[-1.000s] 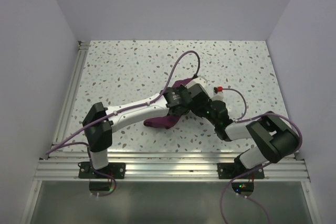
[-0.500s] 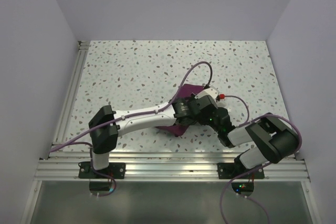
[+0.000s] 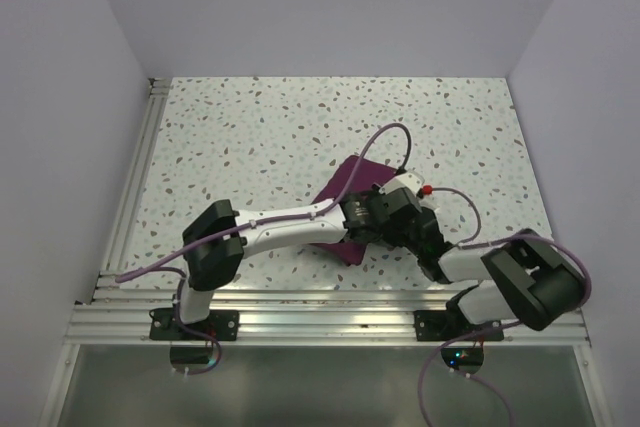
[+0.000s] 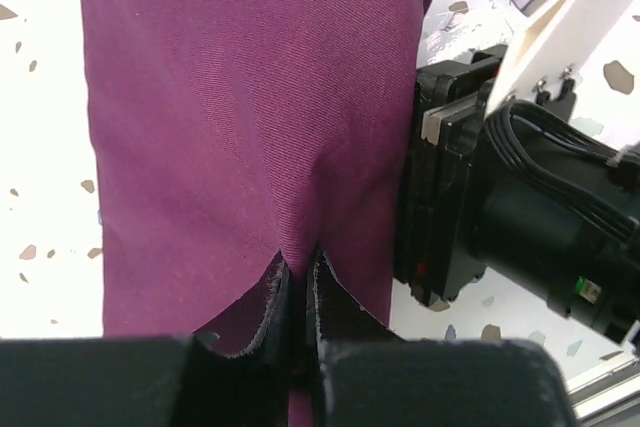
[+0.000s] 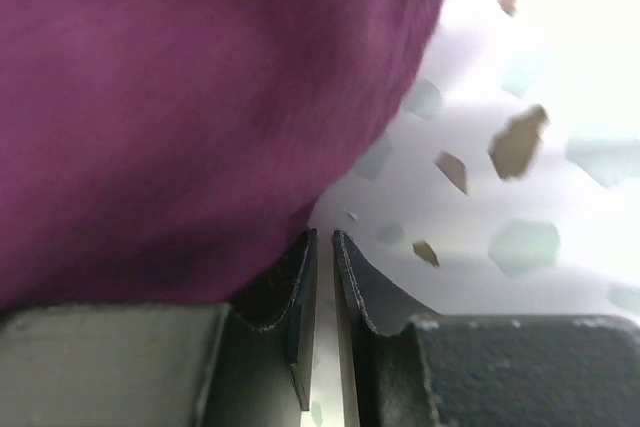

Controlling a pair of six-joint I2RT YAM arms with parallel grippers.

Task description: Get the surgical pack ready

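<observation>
Maroon-filled in both wrist views. Pinching a raised fold of the surgical pack (image 4: pixel 230 117) with the left tool (image 4: pixel 298 272), fingers (image 4: pixel 275 307) pressed tight together on the cloth and drawing it up into a small peak at the tips. Leaving the remainder of the pack spreading flat and smooth away from those tips, over the pale speckled table (image 3: pixel 250 137).

Lying, seen from above, a little right of the table's middle and toward the near side, turned cornerwise. Showing a far part beyond the crowded wrists and a near corner on the near side of the left arm, and hiding mostly beneath them.

Reaching in low from the left base, across the near half of the table, with the white forearm stretching toward the pack.

Meeting the same cloth from the other side with the right tool (image 5: pixel 323 237). Standing there with fingers (image 5: pixel 285 287) almost together and only a thin bright slit between them. Touching the pack's curving edge right at one fingertip. Not being able to tell about any cloth caught inside that slit, so not calling it a grip or a release.

Showing the right arm's black wrist housing (image 4: pixel 500 207) just beside the pack's edge in the left wrist view.

Standing bolted, both bases, to an aluminium rail (image 3: pixel 330 322) along the near edge of the table.
</observation>
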